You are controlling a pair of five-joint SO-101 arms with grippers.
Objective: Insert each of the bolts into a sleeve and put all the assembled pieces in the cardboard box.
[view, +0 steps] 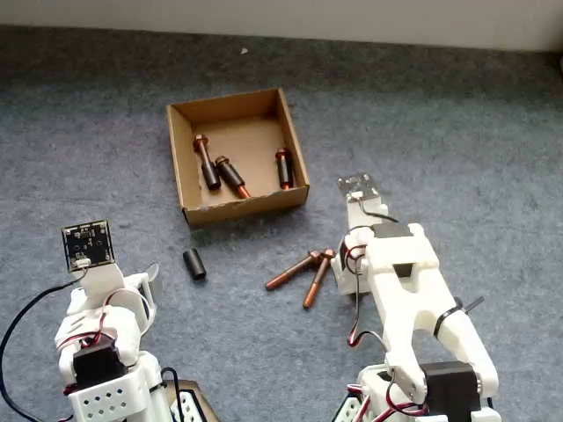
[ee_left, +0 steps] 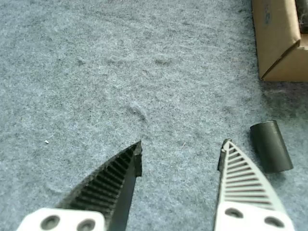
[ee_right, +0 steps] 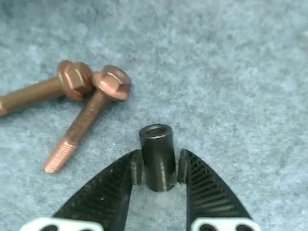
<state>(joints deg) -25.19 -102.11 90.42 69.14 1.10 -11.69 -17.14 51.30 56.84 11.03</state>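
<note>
Black plastic sleeve [ee_right: 157, 156], a short tube, lies on its side between the dark ridged fingers [ee_right: 115, 187] of the right gripper [ee_right: 159, 165], with its open bore facing forward. Whether it rests on the grey felt counter [ee_right: 250, 72] I cannot tell. Just beside it, on the side toward the left arm, two copper-coloured flanged bolts [ee_right: 91, 118] lie flat on the felt, heads together and shanks splayed away from the sleeve. The nearer bolt's long axis therefore runs across the sleeve's axis, and it would probably have to be lined up with the sleeve before it could enter the bore. In the high view the right arm [view: 405, 281] is stretched forward and bent down at the wrist, close to the bolts. The left gripper [ee_left: 182, 144] hangs low, its fingers spread wide and empty. A second black sleeve [ee_left: 271, 146] lies on its side just outside the white finger, well apart from the bolts. The left arm is folded back near its base. Beyond, the brown cardboard box [view: 246, 207] holds three assembled pieces [view: 230, 174].
</note>
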